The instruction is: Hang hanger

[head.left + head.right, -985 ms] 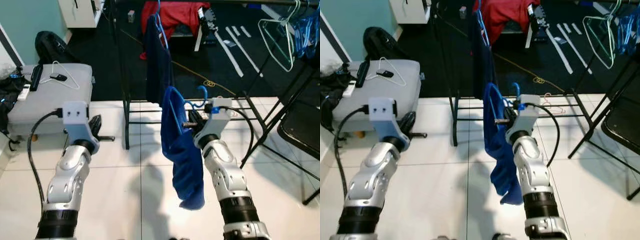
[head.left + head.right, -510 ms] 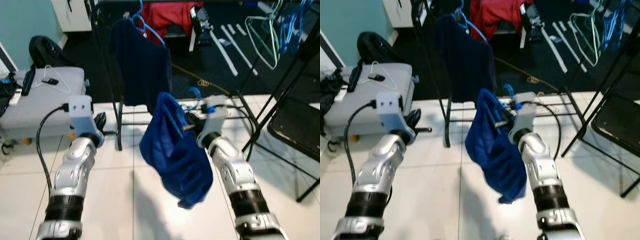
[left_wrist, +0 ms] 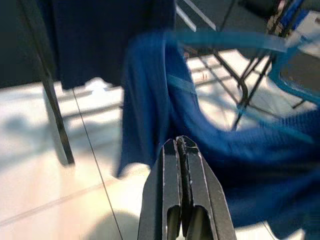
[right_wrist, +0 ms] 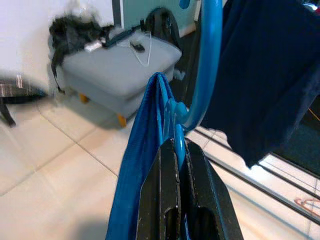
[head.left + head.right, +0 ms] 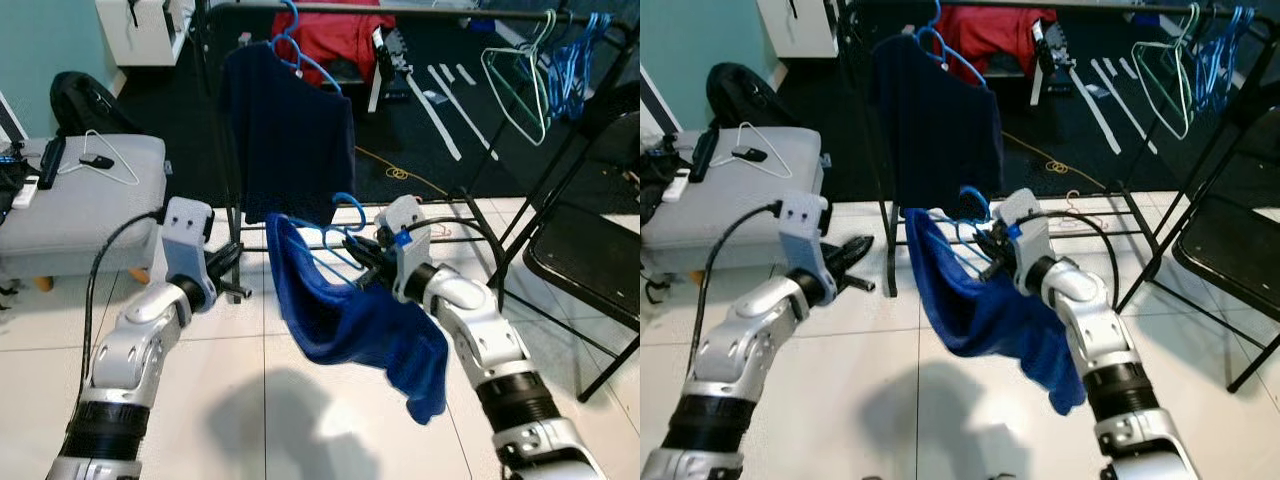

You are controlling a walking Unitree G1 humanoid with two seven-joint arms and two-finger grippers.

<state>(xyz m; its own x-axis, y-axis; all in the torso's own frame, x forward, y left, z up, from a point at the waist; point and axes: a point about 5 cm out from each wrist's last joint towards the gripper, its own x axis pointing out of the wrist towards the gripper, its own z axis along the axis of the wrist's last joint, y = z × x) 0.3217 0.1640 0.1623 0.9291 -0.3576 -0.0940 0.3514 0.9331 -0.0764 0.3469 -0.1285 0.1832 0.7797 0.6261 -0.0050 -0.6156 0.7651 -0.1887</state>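
Two silver arms reached forward over the pale tiled floor [image 5: 300,420]. Nearest, the right gripper [image 5: 362,262] had its black fingers [image 4: 172,200] pinched together on the neck of a blue plastic hanger [image 5: 335,235], whose hook [image 5: 350,205] curled up at about 12 o'clock from the grip. Over that hanger a royal-blue garment [image 5: 350,320] was draped, bunched rather than spread; its cloth sagged from the hanger's arm and trailed down toward 5 o'clock, ending in a loose fold beside the right forearm. In the right wrist view the hanger's bright blue curve rose straight out of the closed fingers, with the cloth hanging alongside it. At 9 o'clock from the garment, the left gripper [image 5: 228,270] hovered with its fingers [image 3: 180,200] pressed together on nothing, its tips pointed toward the blue cloth and apart from it. Beyond both grippers, at 12 o'clock, stood a black clothes rack [image 5: 235,200] carrying a dark navy shirt [image 5: 290,140] on another blue hanger [image 5: 300,50]; the held hanger was below the rail and just in front of that shirt. Toward 10 o'clock sat a grey ottoman [image 5: 80,200] with a white wire hanger [image 5: 100,160] lying on top. Far off at 2 o'clock, several empty green and blue hangers [image 5: 545,70] dangled from the rail, and a red garment [image 5: 335,35] lay behind the rack on the dark floor.
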